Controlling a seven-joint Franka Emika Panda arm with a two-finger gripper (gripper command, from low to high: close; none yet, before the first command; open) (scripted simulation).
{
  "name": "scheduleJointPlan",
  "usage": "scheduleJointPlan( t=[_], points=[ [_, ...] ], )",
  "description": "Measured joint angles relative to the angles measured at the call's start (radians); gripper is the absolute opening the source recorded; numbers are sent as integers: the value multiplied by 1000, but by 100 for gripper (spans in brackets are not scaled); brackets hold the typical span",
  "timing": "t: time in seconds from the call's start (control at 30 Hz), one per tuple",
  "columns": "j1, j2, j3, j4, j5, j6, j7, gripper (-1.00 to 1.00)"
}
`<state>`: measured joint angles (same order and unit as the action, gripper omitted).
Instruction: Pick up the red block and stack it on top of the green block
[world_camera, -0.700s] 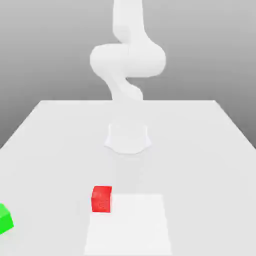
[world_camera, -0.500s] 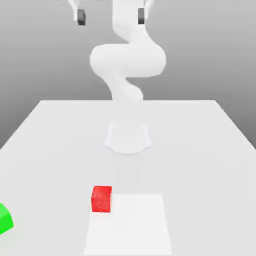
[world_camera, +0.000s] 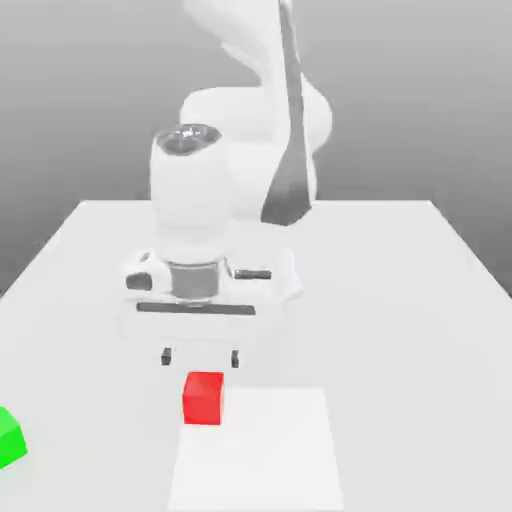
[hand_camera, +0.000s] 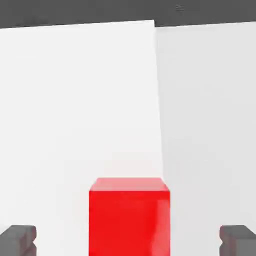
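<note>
We log one possible marking: a small faint mark on the dark strip in the hand view, too indistinct for us to read.

Fingers: we record the gripper with its two dark-tipped fingers spread wide. It sits left of centre in the exterior view, pointing down. In the hand view, the red block lies across the gap between the fingers, with a visible space on either side, so neither finger touches it. In the exterior view, the fingertips appear just above the block's top face.

Position of the red block: lower part of the exterior frame, a little left of centre, upright on its base. It lies at the upper-left corner of a pale square patch on the white table. In the hand view, the block overlaps the line between the brighter patch and the greyer surface, mostly on the brighter side.

Surroundings: we note the green block at the lower-left edge of the exterior frame, partly cut off by that edge and well apart from the red block. The white arm comes down from the upper middle of the frame. The hand covers part of the arm's base, which we see behind it near the middle of the frame.
</note>
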<state>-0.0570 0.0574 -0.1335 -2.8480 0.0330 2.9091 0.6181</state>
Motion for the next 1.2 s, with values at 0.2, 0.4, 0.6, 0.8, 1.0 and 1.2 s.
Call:
scheduleJointPlan(
  t=[0.2,0.4,0.6,0.8,1.0,1.2],
  points=[
    [-56,140,71,18,65,118,-47,-100],
    [-57,121,69,15,50,102,-36,-100],
    [-58,-82,45,-15,-40,-70,30,-100],
    [-189,-21,-8,164,-41,-190,230,-100],
    [-276,91,-83,381,17,-297,426,-100],
    [-349,240,-127,538,115,-315,524,-100]
  ],
)
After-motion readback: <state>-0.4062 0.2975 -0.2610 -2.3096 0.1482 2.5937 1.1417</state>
